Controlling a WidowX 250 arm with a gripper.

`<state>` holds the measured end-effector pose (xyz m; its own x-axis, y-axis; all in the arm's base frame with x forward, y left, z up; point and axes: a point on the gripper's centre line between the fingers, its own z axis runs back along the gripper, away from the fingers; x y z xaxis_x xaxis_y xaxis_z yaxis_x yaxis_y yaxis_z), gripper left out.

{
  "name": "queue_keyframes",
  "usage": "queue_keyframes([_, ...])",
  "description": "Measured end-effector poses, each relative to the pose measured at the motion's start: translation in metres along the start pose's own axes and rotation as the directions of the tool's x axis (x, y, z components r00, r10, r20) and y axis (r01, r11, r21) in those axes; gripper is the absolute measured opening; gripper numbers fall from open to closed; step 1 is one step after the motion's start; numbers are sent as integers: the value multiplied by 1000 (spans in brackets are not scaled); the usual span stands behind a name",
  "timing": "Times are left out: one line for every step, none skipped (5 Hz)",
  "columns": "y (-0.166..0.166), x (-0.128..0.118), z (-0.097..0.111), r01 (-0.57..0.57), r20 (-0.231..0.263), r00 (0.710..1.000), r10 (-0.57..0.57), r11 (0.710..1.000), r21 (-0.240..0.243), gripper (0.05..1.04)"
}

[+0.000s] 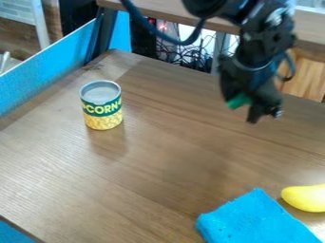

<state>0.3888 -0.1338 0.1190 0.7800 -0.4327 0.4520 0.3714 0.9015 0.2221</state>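
Hanging over the wooden table with the gripper, having a small green thing right at the tip; not showing clearly how wide open or whether grasping it. Standing upright well left of the tip, a can; lying nearer the camera, a blue cloth and, just beside, a yellow object.

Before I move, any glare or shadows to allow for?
Camera view: pale sheen on the table's left, a faint reflection below the can, soft shadow along the yellow object's left underside; the pincer looks dark, its details hard to read.
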Motion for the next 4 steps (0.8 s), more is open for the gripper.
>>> queue_keyframes([-33,10,-9,144,10,990,-144,987,-70,813])
queue_keyframes([-57,18,-27,234,9,972,-234,970,-71,813])
queue_keyframes([-69,14,-55,279,-26,959,-282,957,-82,813])
queue_keyframes([-72,10,-73,300,-55,951,-305,950,-81,810])
